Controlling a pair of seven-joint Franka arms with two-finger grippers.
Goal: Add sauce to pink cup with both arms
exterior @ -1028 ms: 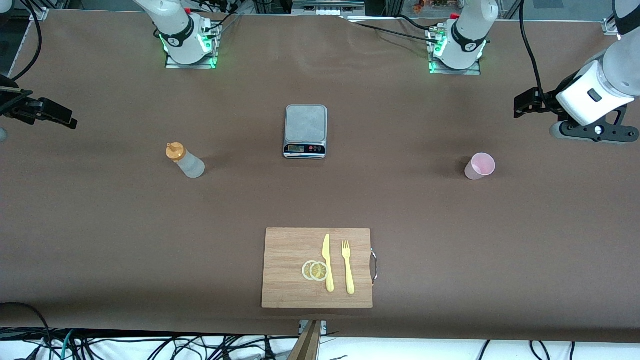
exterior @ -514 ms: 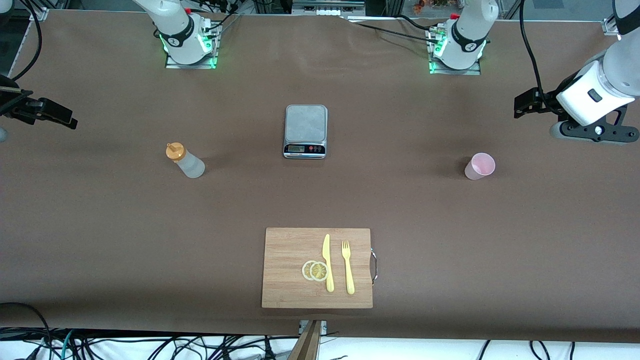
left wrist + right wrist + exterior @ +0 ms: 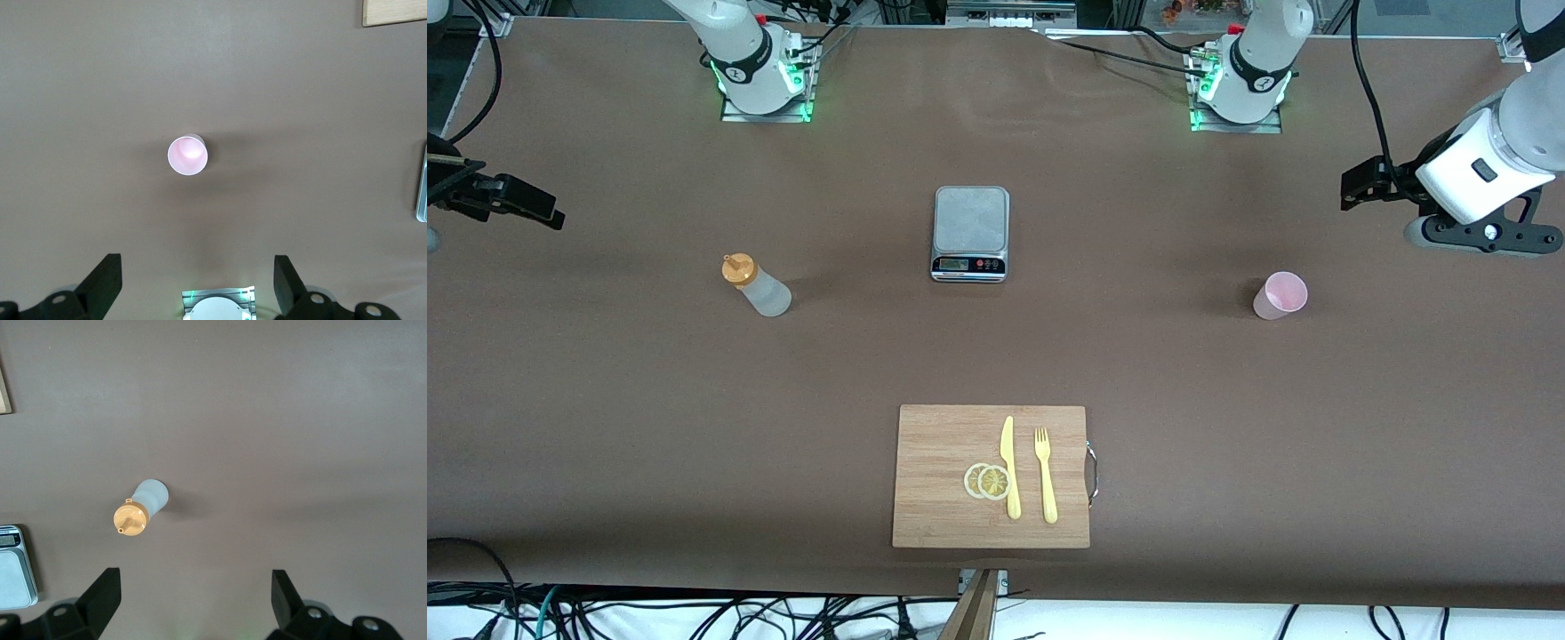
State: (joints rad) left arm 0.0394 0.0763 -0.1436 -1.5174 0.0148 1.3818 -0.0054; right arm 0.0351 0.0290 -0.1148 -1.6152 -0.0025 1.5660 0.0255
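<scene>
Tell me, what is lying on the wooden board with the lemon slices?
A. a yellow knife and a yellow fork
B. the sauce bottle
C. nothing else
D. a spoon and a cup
A: in the front view the wooden board carries two lemon slices with a yellow knife and a yellow fork lying beside them.

Can't read any text from my end, honestly. The kitchen scale [image 3: 970, 233] has a display and buttons, but nothing on them is legible.
</scene>
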